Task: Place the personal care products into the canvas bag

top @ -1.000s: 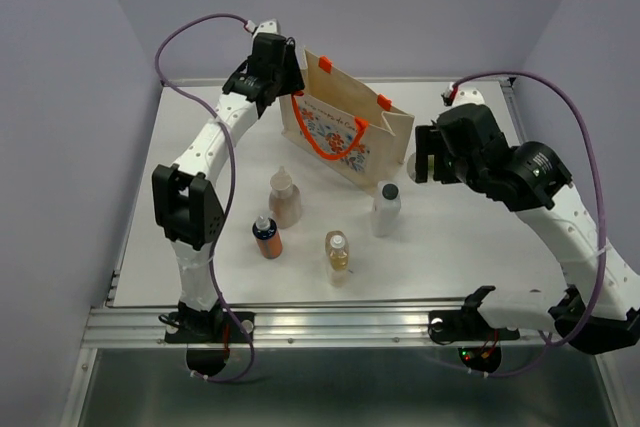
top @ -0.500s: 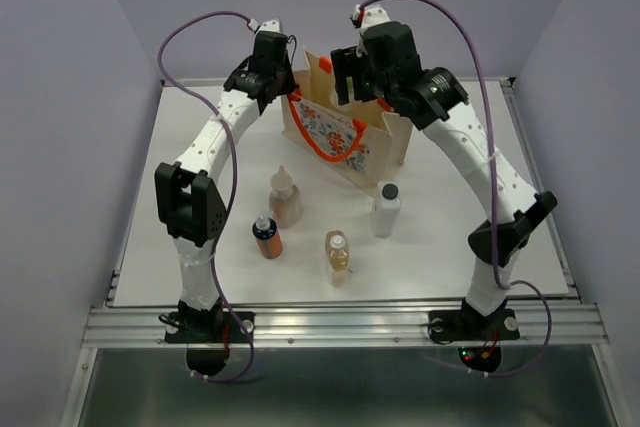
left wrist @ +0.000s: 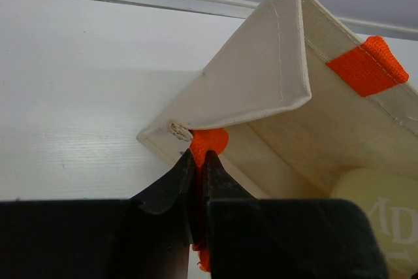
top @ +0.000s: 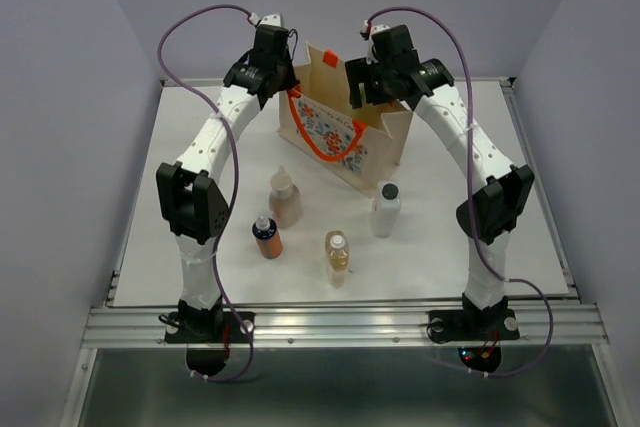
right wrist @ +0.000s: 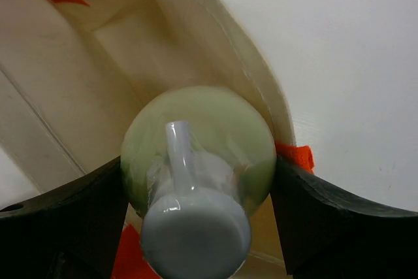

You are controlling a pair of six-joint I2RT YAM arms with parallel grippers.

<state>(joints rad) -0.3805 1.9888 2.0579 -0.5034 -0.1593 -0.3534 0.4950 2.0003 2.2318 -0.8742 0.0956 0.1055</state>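
white table (top: 450, 237), pale lilac walls (top: 60, 97), aluminium rail (top: 340, 324) in front.

A lab robot cell: a white desk (top: 430, 237) boxed in by plain lavender walls (top: 60, 97), a left arm (top: 205, 152) and right arm (top: 470, 142) bolted to an aluminium rail (top: 340, 325), purple cables (top: 190, 32) looping overhead.

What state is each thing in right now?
Beige floral canvas bag: upright, mouth open.
Left hand: shut on the bag's orange tab.
Right hand: shut on round pale yellow-green bottle at bag's mouth.
Peach-pink bottle: upright, outside bag.
Orange-brown blue-banded bottle: upright, outside bag.
Clear amber bottle: upright, outside bag.
White dark-capped bottle: upright, outside bag.
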